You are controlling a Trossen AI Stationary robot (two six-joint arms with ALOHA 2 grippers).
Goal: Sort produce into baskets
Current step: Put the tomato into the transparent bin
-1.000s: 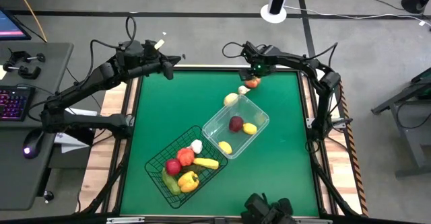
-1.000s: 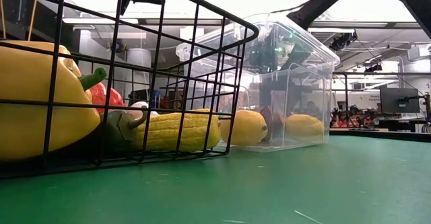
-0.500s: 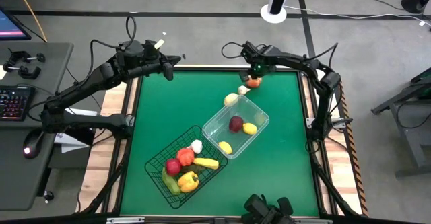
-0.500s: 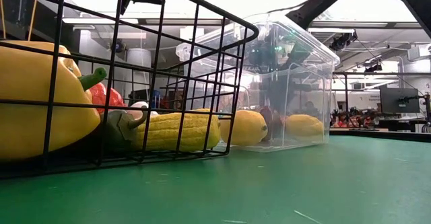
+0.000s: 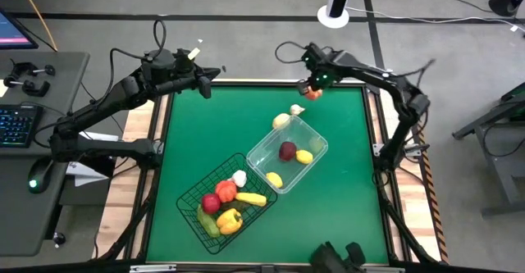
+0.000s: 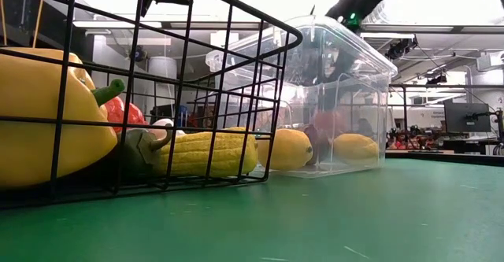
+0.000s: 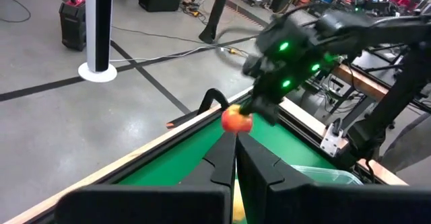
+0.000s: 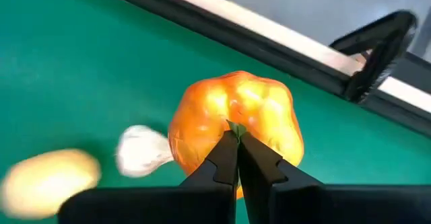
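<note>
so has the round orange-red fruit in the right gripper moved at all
Yes. The orange-red fruit, held by the right gripper, has moved up off the mat, at the table's far edge.

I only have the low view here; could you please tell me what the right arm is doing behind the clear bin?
Observer: The right gripper is shut on the stem of an orange-red fruit, at the table's far edge.
Operator: Thank you. Is anything loose on the mat?
Observer: Yes, a white garlic and a pale yellow piece lie just beyond the clear bin.
Operator: And the left arm?
Observer: The left gripper waits at the far left corner, fingers together.
</note>
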